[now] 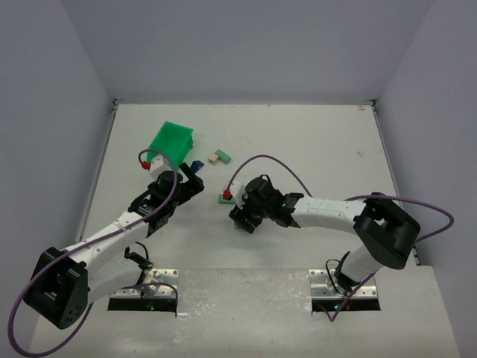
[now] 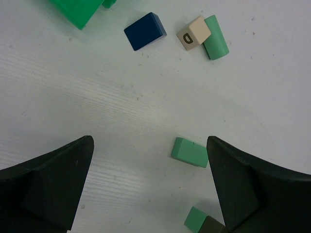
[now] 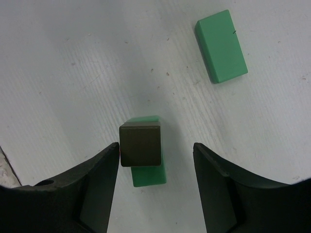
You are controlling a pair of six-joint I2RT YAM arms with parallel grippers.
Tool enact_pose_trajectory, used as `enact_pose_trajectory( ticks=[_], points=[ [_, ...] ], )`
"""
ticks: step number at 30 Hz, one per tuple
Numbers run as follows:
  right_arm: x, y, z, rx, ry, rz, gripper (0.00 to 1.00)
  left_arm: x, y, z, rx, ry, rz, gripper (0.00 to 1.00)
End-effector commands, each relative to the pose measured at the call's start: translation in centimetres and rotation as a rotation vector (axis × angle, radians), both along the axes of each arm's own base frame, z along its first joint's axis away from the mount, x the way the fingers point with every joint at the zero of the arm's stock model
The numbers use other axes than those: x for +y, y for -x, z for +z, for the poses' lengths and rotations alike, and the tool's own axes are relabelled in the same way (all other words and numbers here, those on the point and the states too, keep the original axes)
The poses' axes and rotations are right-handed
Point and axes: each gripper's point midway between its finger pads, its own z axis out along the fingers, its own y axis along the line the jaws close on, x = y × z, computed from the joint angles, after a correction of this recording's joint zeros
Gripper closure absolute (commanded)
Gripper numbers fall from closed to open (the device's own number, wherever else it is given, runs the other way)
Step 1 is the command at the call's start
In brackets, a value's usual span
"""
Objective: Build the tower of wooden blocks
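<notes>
Tower: a dark cube (image 3: 140, 144) sits on a green block (image 3: 148, 174), two pieces high, standing between the fingers of the right claw (image 3: 155, 148).
Right claw: spread and pinching nothing. One finger is right at the cube's side, and bare table (image 3: 73, 58) shows between the cube and the other finger.
Left claw (image 2: 149, 141): spread wide and empty, hovering above the table.
Spare pieces: a green slab (image 3: 221, 46) lies ahead of the right claw and off to one side, well apart from the stack. Ahead of the left claw lie a blue block (image 2: 145, 31) and a beige cube (image 2: 193, 33), which touches a green rounded piece (image 2: 215, 43). A green bin (image 2: 77, 9) sits further ahead, at the corner of its view.
Handling: these are probably light, stiff painted wood with smooth, somewhat slippery faces. Nothing joins the stack, so a sideways nudge could topple it.
Where to grip: on two flat opposite sides, about mid-height (the rounded piece by its flat ends, if they can be reached).
Writing: the beige cube carries a dark letter "D", lying sideways as the left claw sees it. No brand or other lettering can be read.
</notes>
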Motion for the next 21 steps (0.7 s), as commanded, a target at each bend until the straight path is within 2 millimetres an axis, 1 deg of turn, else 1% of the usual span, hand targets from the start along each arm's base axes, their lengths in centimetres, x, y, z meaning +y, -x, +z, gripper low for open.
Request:
enact_pose_trajectory(
  ticks=[1, 5, 7, 10, 12, 14, 16, 18, 21],
  points=[
    [0.9, -0.6, 2.0, -0.052, -0.058, 0.010, 0.37, -0.3, -0.5, 1.2, -0.053, 0.015, -0.011, 0.00],
    [1.0, -0.2, 2.6, -0.048, -0.066, 0.024, 0.35, -0.3, -0.7, 1.3, -0.061, 0.003, -0.023, 0.00],
    [1.3, -0.1, 3.6, -0.046, -0.090, 0.036, 0.32, -0.6, -0.8, 1.5, -0.068, -0.004, -0.045, 0.00],
    [1.7, 0.4, 5.3, -0.050, -0.136, 0.060, 0.25, -1.1, -0.9, 1.6, -0.064, -0.013, -0.084, 0.00],
    [2.0, 0.6, 7.3, -0.074, -0.187, 0.078, 0.17, -1.6, -1.3, 2.0, -0.066, -0.015, -0.106, 0.00],
    [2.4, 1.0, 9.0, -0.084, -0.234, 0.104, 0.13, -2.0, -1.5, 2.4, -0.070, -0.009, -0.121, 0.00],
    [2.5, 1.2, 10.4, -0.093, -0.272, 0.103, 0.03, -2.3, -1.7, 2.4, -0.065, -0.006, -0.132, 0.00],
    [2.4, 0.8, 11.9, -0.121, -0.302, 0.071, 0.01, -2.5, -1.8, 2.5, -0.060, -0.001, -0.137, 0.00],
    [2.2, -1.2, 13.5, -0.150, -0.312, -0.055, 0.01, -2.3, -1.8, 2.7, -0.038, 0.006, -0.105, 0.00]
  ],
)
